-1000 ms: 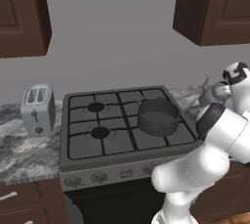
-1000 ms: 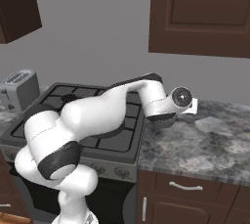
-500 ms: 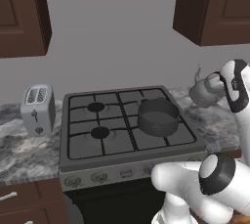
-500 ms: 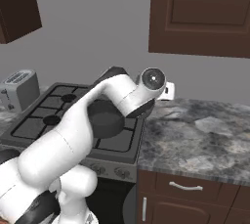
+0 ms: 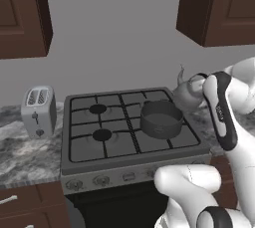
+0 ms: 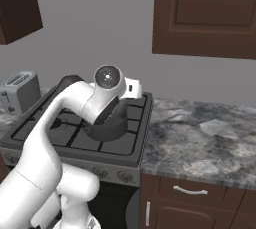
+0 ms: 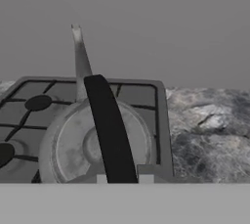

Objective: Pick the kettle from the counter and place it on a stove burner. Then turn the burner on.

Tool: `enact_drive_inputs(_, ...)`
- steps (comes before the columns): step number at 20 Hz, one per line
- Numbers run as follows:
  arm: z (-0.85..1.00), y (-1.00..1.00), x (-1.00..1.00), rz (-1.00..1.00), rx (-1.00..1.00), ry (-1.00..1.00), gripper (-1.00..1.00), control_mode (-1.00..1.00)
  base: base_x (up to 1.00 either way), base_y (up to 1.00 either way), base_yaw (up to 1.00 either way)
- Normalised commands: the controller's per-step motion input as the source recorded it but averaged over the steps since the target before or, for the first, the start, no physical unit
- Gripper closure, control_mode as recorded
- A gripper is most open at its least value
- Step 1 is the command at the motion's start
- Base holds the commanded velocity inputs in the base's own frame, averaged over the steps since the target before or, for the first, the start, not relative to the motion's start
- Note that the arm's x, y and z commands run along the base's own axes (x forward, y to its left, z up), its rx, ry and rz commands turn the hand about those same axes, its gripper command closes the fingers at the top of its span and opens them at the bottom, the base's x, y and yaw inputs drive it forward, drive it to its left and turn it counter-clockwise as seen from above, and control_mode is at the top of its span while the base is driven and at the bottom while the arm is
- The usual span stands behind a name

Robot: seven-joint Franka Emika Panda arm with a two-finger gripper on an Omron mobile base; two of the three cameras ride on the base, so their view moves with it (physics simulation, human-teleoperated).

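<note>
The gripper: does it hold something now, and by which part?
The gripper holds the kettle by its dark handle, above the stove's right edge.

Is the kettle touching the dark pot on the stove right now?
Apart. In the left base view the kettle sits up beside the arm, with grate showing between it and the pot.

White arm reared high from the base, elbow bent, forearm reaching forward, pincer clamped shut
</note>
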Motion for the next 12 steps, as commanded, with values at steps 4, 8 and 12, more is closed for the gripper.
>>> enact_drive_inputs(4, 0.37, 1.0, 0.0, 0.0, 0.0, -0.01, 1.0, -1.0, 0.0, 0.0, 0.0)
enact_drive_inputs(8, 0.33, 1.0, 0.01, 0.0, 0.0, 0.0, 1.0, -1.0, 0.0, 0.0, 0.0)
enact_drive_inputs(12, 0.14, 1.0, 0.1, 0.0, 0.0, 0.0, 1.0, -1.0, 0.0, 0.0, 0.0)
